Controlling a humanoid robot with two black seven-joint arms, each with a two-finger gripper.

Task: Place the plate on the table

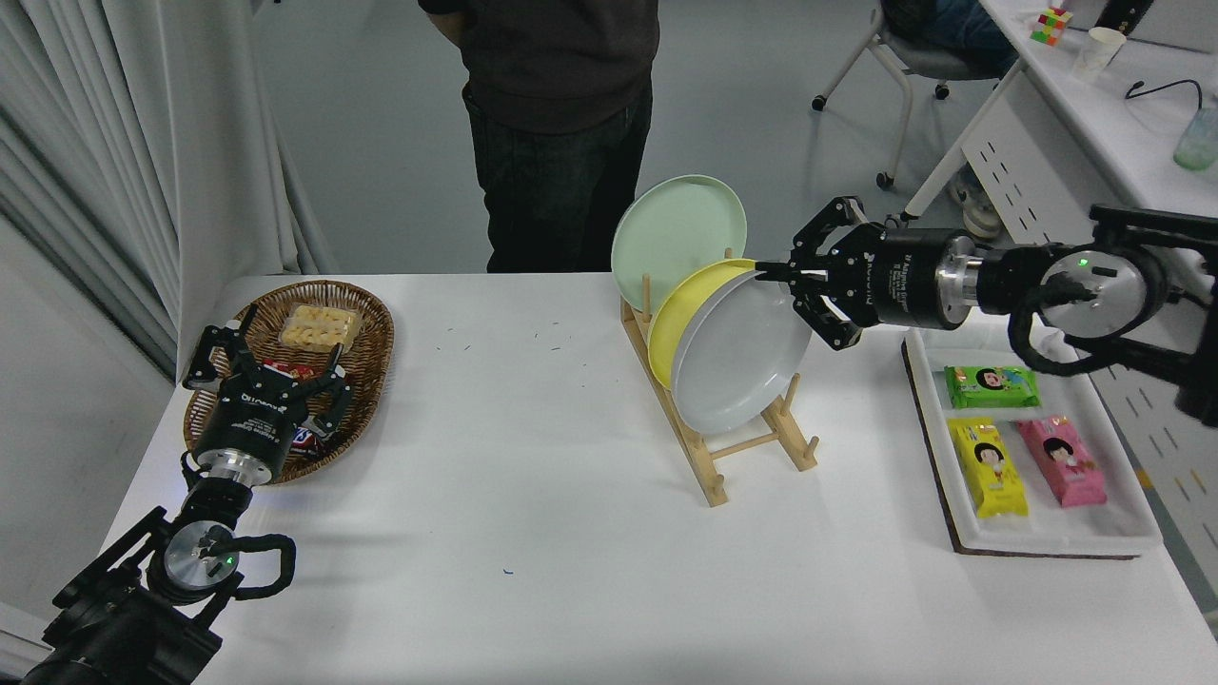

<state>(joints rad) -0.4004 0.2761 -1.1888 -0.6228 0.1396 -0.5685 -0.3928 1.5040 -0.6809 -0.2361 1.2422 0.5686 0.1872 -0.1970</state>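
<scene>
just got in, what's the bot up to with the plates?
The right tool is shut on the upper rim of the round light-grey plate, the front one in the wooden rack, with a yellow plate and a mint-green plate behind it. The grey plate is not yet down on the white table. The left tool sits parked over a wicker basket.
</scene>
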